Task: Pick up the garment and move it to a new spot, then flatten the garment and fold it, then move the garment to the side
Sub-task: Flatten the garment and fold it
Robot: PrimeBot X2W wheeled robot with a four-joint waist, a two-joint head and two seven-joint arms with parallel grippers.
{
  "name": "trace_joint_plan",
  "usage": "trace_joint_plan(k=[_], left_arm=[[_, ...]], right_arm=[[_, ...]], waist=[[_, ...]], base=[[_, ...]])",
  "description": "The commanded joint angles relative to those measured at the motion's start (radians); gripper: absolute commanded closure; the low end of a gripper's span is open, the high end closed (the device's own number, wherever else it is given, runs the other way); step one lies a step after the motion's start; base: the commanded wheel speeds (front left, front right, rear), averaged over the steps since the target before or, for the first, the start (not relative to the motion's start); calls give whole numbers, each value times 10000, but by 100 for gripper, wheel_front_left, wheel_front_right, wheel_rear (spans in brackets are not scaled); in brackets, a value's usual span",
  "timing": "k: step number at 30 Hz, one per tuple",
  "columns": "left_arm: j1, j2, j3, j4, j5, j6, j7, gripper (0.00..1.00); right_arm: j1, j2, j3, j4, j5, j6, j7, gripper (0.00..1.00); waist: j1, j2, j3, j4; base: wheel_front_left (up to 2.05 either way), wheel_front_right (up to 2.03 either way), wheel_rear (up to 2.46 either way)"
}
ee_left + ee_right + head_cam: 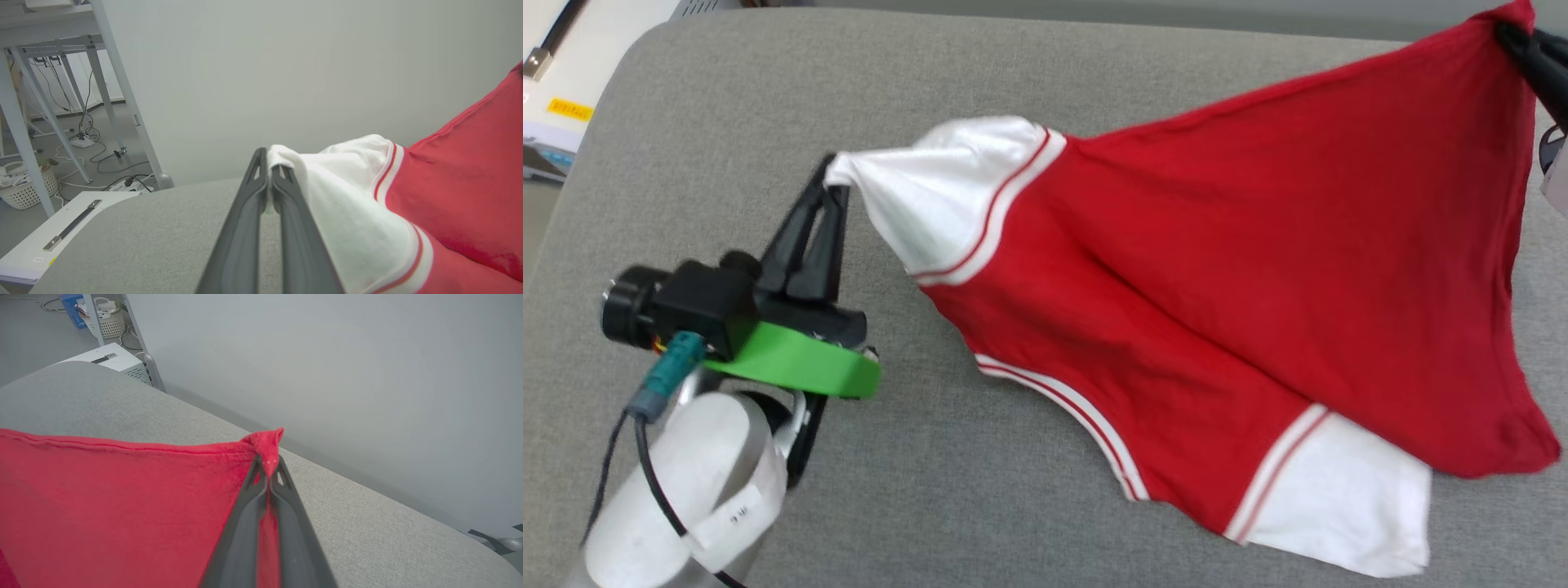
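The garment [1217, 269] is a red shirt with white sleeves and red-and-white striped trim, stretched across the grey cushioned surface [1013, 73], its plain red side up. My left gripper [835, 181] is shut on the tip of one white sleeve [327, 179], at the garment's left. At the head view's upper right edge my right gripper [1511, 33] is shut on a red hem corner [267, 443] and holds it lifted. The second white sleeve [1347, 498] lies flat at the front right. Letters and number are hidden.
The grey surface curves down at its far edge against a pale wall [286, 61]. A white cabinet [108, 361] stands off its left end, with a metal table frame [24, 102], cables and a wicker basket [22, 192] on the floor there.
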Motion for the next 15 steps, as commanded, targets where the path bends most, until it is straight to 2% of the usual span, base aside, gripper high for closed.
trace_joint_plan(k=[1,6,10,15], left_arm=[[-490,130,204,-175,-10,-50,18,100],[-1962,431,429,-399,157,-260,424,100],[-3700,511,335,-213,354,-730,876,100],[-6381,280,401,642,270,-1395,1287,100]], right_arm=[[117,-23,-145,-234,10,-6,-230,100],[-10,82,-645,-912,-233,-6,-538,100],[-456,280,-1065,-1213,-672,-6,-455,100],[-1714,730,-1502,-1214,-1321,-6,-114,100]], waist=[[0,0,-508,-469],[0,0,-484,-745],[0,0,-169,-880],[0,0,567,-1000]], base=[[0,0,0],[0,0,0],[0,0,0],[0,0,0]])
